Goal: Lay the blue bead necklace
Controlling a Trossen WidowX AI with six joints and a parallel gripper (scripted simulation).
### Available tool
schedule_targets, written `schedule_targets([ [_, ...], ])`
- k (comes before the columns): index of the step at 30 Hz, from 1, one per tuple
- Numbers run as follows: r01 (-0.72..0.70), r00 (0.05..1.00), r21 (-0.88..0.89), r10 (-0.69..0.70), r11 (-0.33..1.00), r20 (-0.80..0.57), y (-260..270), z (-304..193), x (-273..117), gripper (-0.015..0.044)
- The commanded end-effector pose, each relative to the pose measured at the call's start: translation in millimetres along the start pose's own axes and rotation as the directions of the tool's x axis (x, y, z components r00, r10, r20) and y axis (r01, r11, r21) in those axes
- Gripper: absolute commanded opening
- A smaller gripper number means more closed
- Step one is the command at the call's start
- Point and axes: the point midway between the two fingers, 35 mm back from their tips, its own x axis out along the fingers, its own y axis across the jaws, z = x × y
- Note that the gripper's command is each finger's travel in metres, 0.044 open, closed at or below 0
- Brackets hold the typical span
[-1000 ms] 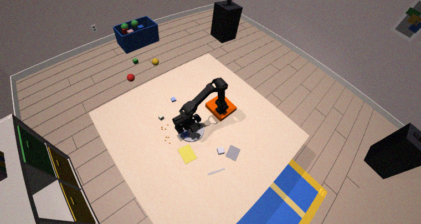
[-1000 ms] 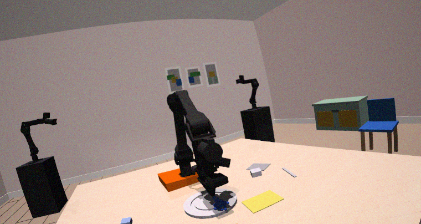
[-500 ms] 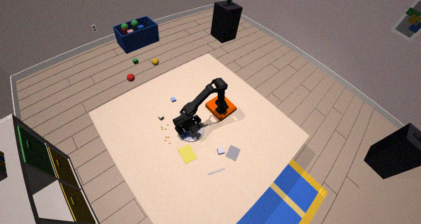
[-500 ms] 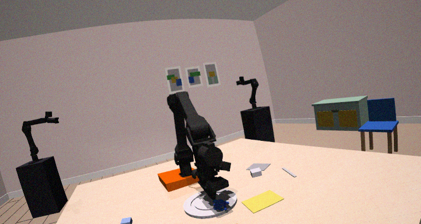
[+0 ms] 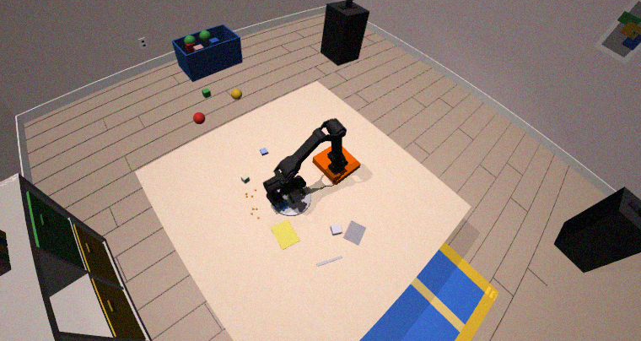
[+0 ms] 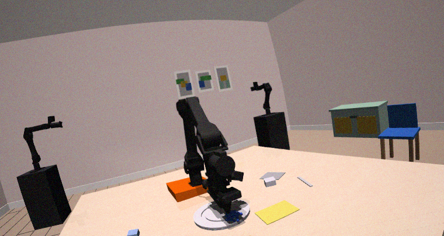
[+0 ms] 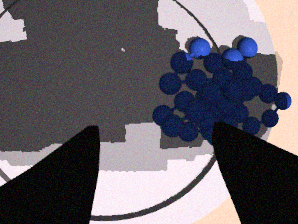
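Observation:
The blue bead necklace [image 6: 233, 216] [image 7: 215, 95] lies bunched in a heap on one side of the round bead board [image 5: 305, 207] [image 6: 201, 222] [image 7: 150, 192]. In the wrist view the heap covers part of the dark groove line at the right, and a few beads reach the board's outer edge; the rest of the visible groove holds no beads. My gripper [image 6: 229, 210] [image 7: 157, 133] is open, low over the board. Its right fingertip overlaps the heap's lower edge in the wrist view; its left fingertip is over bare board. In the top view the arm hides much of the board.
A yellow sheet [image 5: 284, 234] [image 6: 277, 212] lies beside the board. Beyond are a white block [image 5: 336, 229] [image 6: 270, 181], a grey sheet [image 5: 354, 232] and a thin bar [image 5: 329, 261] [image 6: 304, 181]. Several orange beads, a dark block [image 5: 245, 179] and a light blue block [image 5: 263, 151] lie on the other side.

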Motion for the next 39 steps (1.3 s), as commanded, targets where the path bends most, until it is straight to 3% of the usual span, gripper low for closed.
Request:
schedule_targets([
  [1,-0.001,1.000,0.000,0.001,1.000,0.000,0.1,0.0,-0.8,0.0341],
  [5,-0.010,1.000,-0.002,0.010,1.000,0.000,1.0,0.0,-11.8,0.0440],
  [27,-0.017,1.000,-0.004,0.017,1.000,0.000,2.6,-0.1,-20.1,0.0440],
  [29,-0.016,1.000,0.051,0.016,0.999,0.001,-1.0,2.2,-20.7,0.0388],
  [32,-0.015,1.000,0.285,0.015,0.958,0.001,-16.2,12.9,-22.9,0.0309],
  [36,-0.013,1.000,0.588,0.014,0.809,0.003,-36.6,29.8,-25.1,0.0204],
  [39,-0.012,1.000,0.683,0.013,0.730,0.003,-43.6,36.4,-25.6,0.0125],
])
